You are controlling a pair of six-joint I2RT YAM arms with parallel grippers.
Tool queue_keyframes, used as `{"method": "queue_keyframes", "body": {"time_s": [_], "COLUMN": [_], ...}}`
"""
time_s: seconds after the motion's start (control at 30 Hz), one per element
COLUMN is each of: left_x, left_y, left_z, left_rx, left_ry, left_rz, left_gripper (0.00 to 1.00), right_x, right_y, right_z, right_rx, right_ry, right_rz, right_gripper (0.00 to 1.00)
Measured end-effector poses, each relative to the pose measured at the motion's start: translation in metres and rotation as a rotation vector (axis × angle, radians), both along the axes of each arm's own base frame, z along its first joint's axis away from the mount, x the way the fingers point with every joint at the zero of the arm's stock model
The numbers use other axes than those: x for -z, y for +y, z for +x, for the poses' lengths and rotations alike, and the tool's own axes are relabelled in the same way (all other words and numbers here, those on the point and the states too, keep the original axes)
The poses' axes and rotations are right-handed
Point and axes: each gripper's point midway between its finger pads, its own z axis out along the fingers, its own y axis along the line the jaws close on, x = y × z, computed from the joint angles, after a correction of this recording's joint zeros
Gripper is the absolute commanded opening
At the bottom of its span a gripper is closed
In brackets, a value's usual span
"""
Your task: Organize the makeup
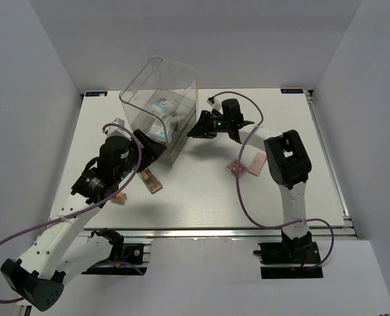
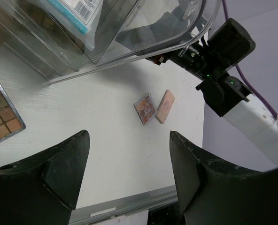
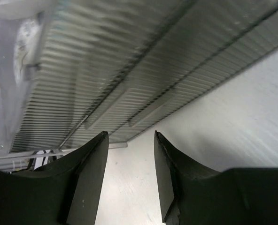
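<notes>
The makeup lies around a large clear box [image 1: 157,92]. White-and-blue packets [image 1: 162,108] sit inside it and show in the left wrist view [image 2: 73,11]. A brown eyeshadow palette [image 1: 152,182] lies by the box's front, with another small item [image 1: 119,198] to its left. A multicolour palette [image 1: 236,168] and a pink case [image 1: 256,162] lie to the right; both show in the left wrist view, palette [image 2: 146,108] and case [image 2: 165,106]. My left gripper [image 1: 154,149] [image 2: 129,133] is open and empty at the box's front. My right gripper [image 1: 192,131] [image 3: 131,133] is open and empty at its right side.
The box's ribbed clear wall [image 3: 129,61] fills the top of the right wrist view. A brown palette [image 2: 0,117] lies at the left wrist view's left edge. The table's metal front edge [image 2: 125,206] is well away from the left fingers. The right arm's wrist [image 2: 214,51] is close to the box.
</notes>
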Motion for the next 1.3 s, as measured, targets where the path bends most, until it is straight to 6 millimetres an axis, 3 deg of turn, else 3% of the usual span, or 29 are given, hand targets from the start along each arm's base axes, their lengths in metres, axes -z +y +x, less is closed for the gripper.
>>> {"method": "queue_keyframes", "body": {"time_s": [0.27,0.5,0.67,0.77,0.8,1.07,1.3], "left_x": [0.007,0.010,0.005,0.004,0.004,0.007,0.002], "left_y": [0.000,-0.002,-0.004,-0.005,-0.005,-0.004,0.003], "left_z": [0.006,0.010,0.013,0.014,0.015,0.017,0.019], "left_rx": [-0.015,-0.015,-0.015,-0.015,-0.015,-0.026,-0.059], "left_ry": [0.017,0.022,0.001,-0.006,-0.004,0.000,-0.020], "left_rz": [0.018,0.021,0.009,0.006,0.007,0.016,0.019], "left_gripper": [0.78,0.79,0.79,0.79,0.79,0.79,0.79], "right_x": [0.005,-0.011,-0.013,-0.006,-0.004,-0.013,-0.007], "right_y": [0.007,0.014,0.021,0.022,0.021,0.026,0.017], "right_z": [0.012,0.009,0.017,0.024,0.025,0.025,0.026], "right_rx": [0.004,-0.041,-0.053,-0.047,-0.045,-0.046,-0.029], "right_ry": [0.065,0.052,0.044,0.050,0.064,0.095,0.084], "right_rz": [0.082,0.156,0.181,0.181,0.185,0.241,0.261], "right_gripper": [0.49,0.50,0.47,0.39,0.32,0.05,0.01]}}
